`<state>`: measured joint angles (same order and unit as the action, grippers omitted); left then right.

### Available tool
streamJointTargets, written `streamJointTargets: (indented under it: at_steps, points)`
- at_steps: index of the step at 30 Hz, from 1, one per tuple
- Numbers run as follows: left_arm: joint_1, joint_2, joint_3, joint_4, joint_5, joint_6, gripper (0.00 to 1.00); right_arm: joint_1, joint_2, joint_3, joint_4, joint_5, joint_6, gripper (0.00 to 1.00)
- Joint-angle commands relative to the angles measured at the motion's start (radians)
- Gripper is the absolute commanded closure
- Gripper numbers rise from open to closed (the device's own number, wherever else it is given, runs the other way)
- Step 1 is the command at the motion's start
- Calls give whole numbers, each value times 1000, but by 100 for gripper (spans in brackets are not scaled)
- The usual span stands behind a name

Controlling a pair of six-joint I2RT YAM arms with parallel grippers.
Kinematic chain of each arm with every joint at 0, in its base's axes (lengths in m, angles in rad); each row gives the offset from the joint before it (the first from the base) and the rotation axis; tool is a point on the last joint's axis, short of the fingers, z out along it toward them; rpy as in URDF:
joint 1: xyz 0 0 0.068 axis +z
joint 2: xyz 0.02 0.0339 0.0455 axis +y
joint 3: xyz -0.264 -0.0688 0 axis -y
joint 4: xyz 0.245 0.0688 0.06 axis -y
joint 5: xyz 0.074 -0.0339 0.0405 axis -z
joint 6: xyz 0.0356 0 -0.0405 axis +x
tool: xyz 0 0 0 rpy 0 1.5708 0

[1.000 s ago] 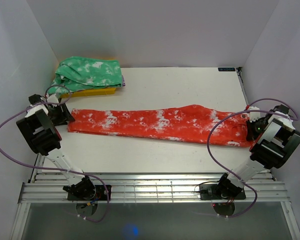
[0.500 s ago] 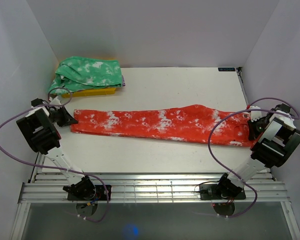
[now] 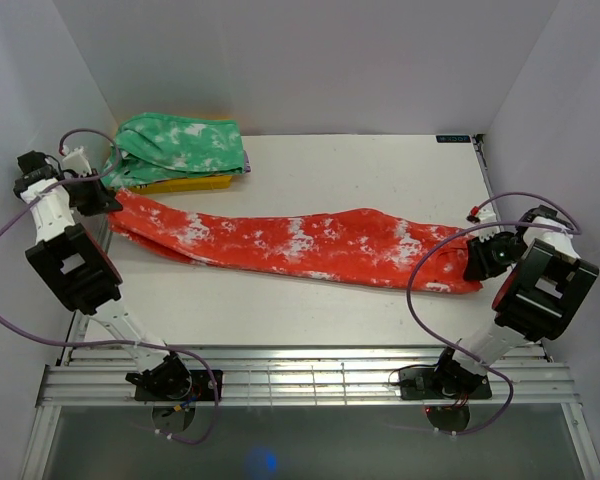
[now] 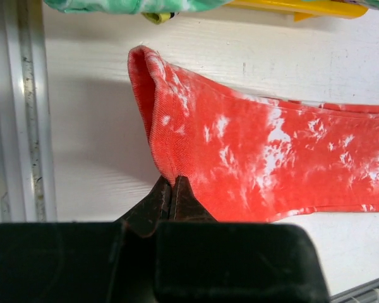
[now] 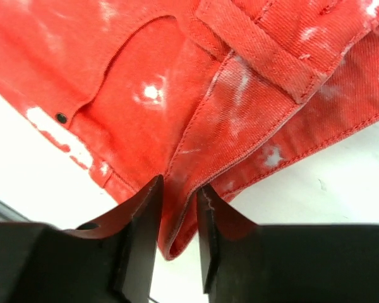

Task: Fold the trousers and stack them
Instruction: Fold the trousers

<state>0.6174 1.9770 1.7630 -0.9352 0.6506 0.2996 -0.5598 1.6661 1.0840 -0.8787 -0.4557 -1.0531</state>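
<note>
Left claw [image 4: 172, 182] clamps the hem and right claw [image 5: 179, 188] is opening at the waistband of the red-orange, white-splotched cloth trousers [image 3: 300, 243].

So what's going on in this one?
The left arm holds the trousers, stretched lengthwise across the table. The left claw is shut on the leg hem, and the right claw is opening at the waistband end. A green garment lies on a yellow tray at the far left corner, with neither claw on it.
</note>
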Motion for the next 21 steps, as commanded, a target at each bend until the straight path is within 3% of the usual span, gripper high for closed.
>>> streamJointTargets:
  at_steps: [1, 2, 3, 11, 13, 16, 21]
  points:
    - [-25, -98, 27, -93, -26, 61, 100, 21, -34, 23, -101, -113, 7, 58]
    - [-45, -107, 18, -90, -32, 61, 100, 21, -26, 39, -112, -116, 16, 51]
    - [-50, -113, 6, -70, -37, 34, 100, 21, -14, 51, -121, -115, 28, 49]
    - [-59, -73, -69, -21, -65, -8, 100, 20, 23, 131, -121, -61, 47, 48]
    - [-73, -86, -73, -19, -51, -5, 100, 20, 29, 145, -126, -49, 53, 40]
    - [-107, -118, -97, -14, -31, -5, 100, 18, 27, 148, -124, -49, 57, 8]
    - [-200, -185, -163, -2, -23, -31, 100, 3, 30, 180, -126, -51, 84, 10]
